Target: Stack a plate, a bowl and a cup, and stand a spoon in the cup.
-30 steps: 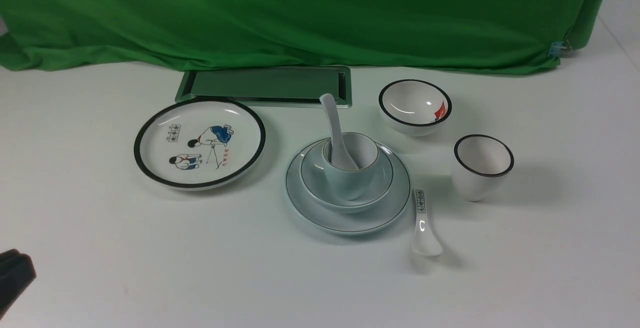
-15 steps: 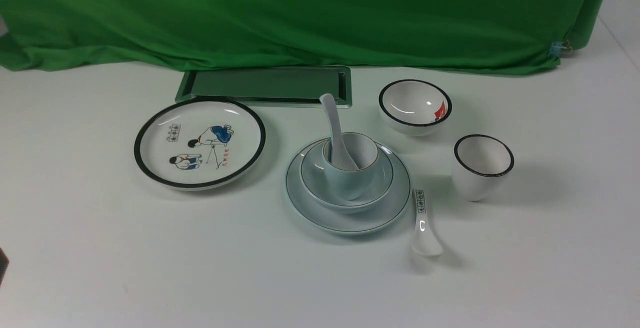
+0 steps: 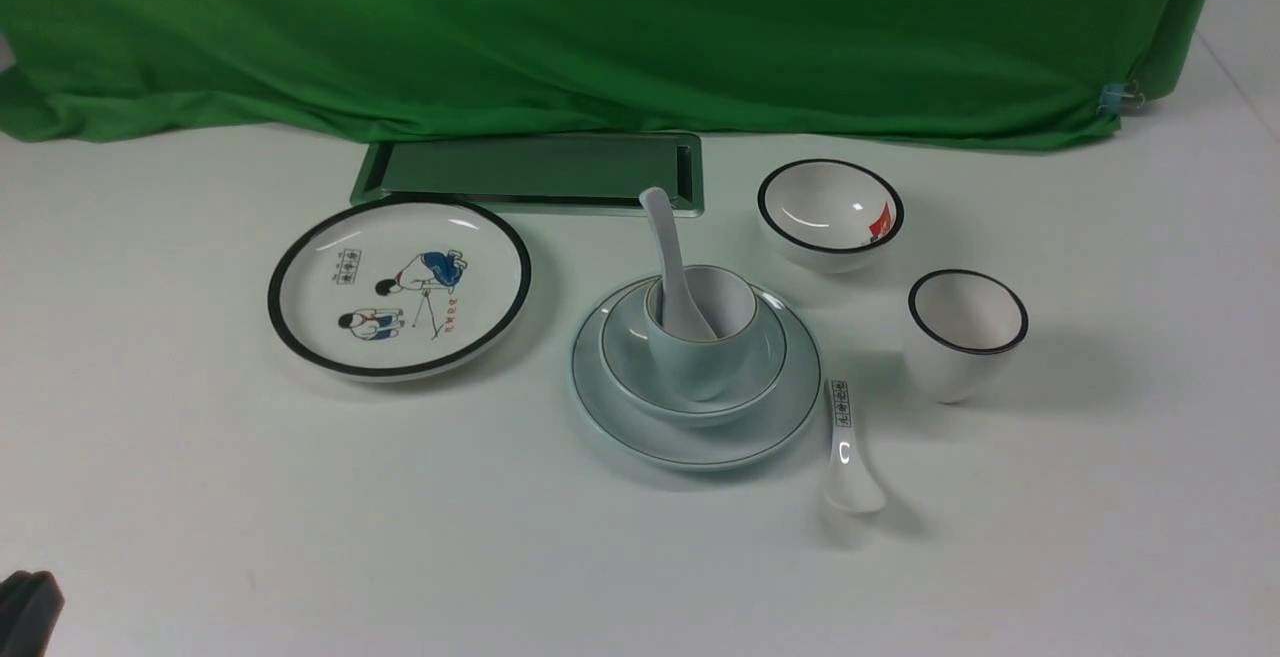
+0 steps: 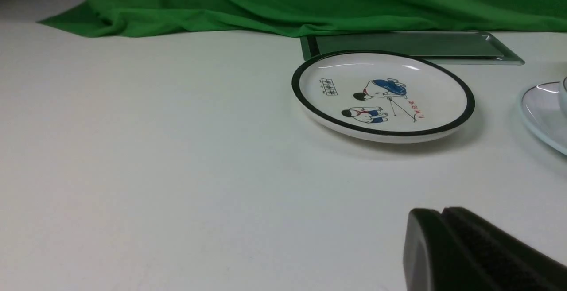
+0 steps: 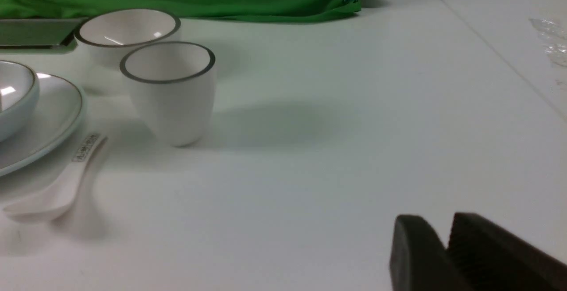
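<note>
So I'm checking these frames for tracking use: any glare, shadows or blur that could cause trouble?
Front view: bright glints on the short white printed spoon and the black-rimmed white bowl. Right wrist view: the black-rimmed white cup casts a soft, broad shadow; the dark fingers are blurred. Left wrist view: glare streaks on the cartoon plate.

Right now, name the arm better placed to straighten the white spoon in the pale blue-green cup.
Probably right: the cup stands right of centre, while the black-rimmed cartoon plate lies on the left arm's side.

Spoon point(image 3: 672, 262) in cup point(image 3: 700, 332), bowl point(image 3: 692, 362), plate point(image 3: 696, 437).
</note>
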